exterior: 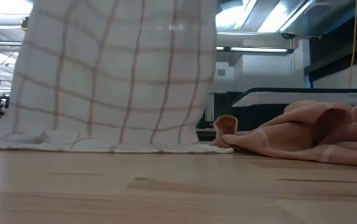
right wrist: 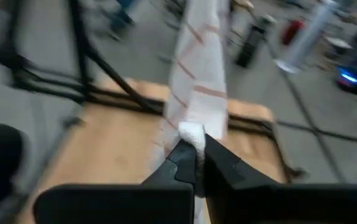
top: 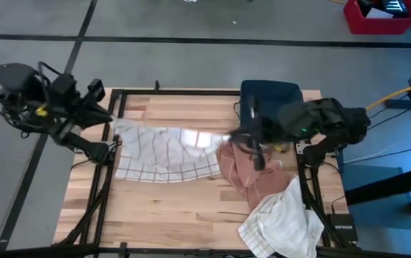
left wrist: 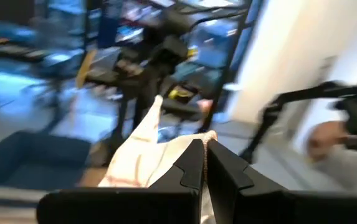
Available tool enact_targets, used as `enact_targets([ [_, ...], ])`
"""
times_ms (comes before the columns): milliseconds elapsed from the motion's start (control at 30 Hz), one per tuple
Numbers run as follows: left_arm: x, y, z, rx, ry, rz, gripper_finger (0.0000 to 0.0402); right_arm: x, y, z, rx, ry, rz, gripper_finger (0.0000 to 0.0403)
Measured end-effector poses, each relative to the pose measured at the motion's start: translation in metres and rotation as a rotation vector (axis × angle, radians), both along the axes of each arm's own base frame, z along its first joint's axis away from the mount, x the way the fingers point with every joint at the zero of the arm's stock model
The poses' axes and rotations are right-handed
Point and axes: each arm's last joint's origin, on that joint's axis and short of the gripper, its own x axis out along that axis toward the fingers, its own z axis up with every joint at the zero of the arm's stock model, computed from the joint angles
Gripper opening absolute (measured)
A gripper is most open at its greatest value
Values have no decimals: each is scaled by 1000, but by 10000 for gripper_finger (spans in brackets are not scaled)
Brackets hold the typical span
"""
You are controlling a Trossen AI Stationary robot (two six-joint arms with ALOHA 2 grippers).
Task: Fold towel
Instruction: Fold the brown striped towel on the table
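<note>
**Checked towel held up by two corners over the counter**

On the left, the left gripper (top: 112, 123) sits at the counter's (top: 169, 215) left edge with its fingers (left wrist: 187, 171) clamped together on a corner of the white checked towel (top: 158, 154). The cloth stretches from there across the middle of the wooden top, raised along its upper edge and sagging between the two arms; from table height it hangs like a curtain with its lower hem resting on the wood.

Further right, the right gripper (top: 237, 137) pinches the opposite corner, fingers (right wrist: 181, 162) closed tight on the fabric. Just beside it lies a crumpled pink cloth (top: 252, 175), touching or nearly touching the checked one, and beyond that a rumpled white cloth (top: 280, 222) near the counter's right front corner.

This looks like the spreading step: the towel is lifted and pulled taut before the first fold. The next move, I'd judge, calls for both arms to travel together, keeping tension even, and lay the held edge over the hem without dragging the pink cloth along.
</note>
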Motion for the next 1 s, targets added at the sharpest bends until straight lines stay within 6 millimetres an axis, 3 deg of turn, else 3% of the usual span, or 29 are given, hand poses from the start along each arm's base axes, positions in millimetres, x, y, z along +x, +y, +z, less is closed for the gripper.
enact_targets([
  [233, -4, -3, 19, -71, -183, -69, 5, -12, 32, 25, 174, -178, 198, 14],
  [433, -14, -2, 44, -104, -461, -74, 5, -22, 54, 41, 260, -324, 350, 14],
  [667, -31, 5, 65, -17, -720, 12, 5, -43, 56, 67, 319, -460, 409, 14],
  [767, -22, 1, 64, -12, -696, 8, 5, -48, 52, 74, 334, -498, 405, 14],
  [1000, 19, -18, 40, -110, -370, -108, 5, -59, 46, 76, 432, -444, 393, 14],
])
